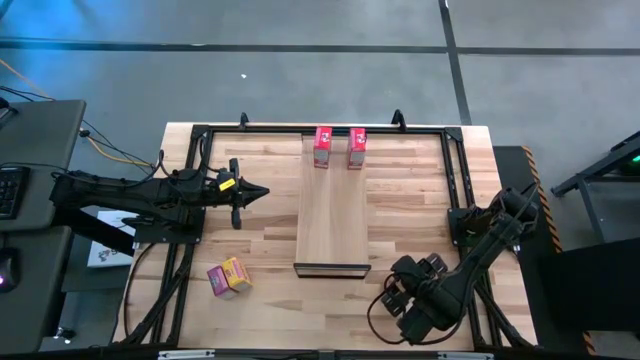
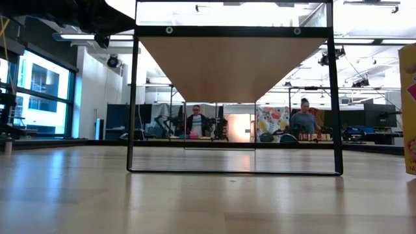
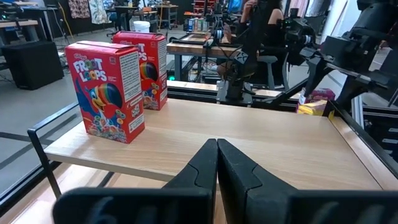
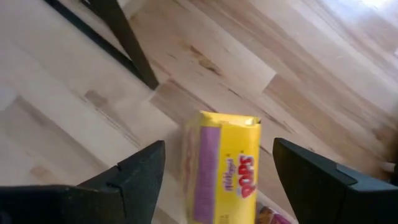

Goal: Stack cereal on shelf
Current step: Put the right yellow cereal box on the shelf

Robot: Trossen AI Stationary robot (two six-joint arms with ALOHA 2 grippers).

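Observation:
The shelf [image 1: 333,215] is a light-wood plank with a dark bar [image 1: 331,268] at its near end. Two red cereal boxes [image 1: 322,147] [image 1: 356,147] stand upright on its far end; the left wrist view shows them too [image 3: 109,90] [image 3: 149,68]. My left gripper [image 1: 258,193] [image 3: 216,163] hovers shut to the left of the shelf. My right gripper [image 1: 392,300] [image 4: 219,149] is open near the shelf's near right corner. Its fingers stand on either side of a yellow box [image 4: 224,168] on the table, apart from it. The high view hides that box under the arm.
A yellow box and a magenta box [image 1: 228,276] sit together on the tabletop near the left front. A black metal frame [image 1: 195,200] borders the table. A yellow box edge [image 2: 409,110] shows at the right of the low view. People sit in the room behind.

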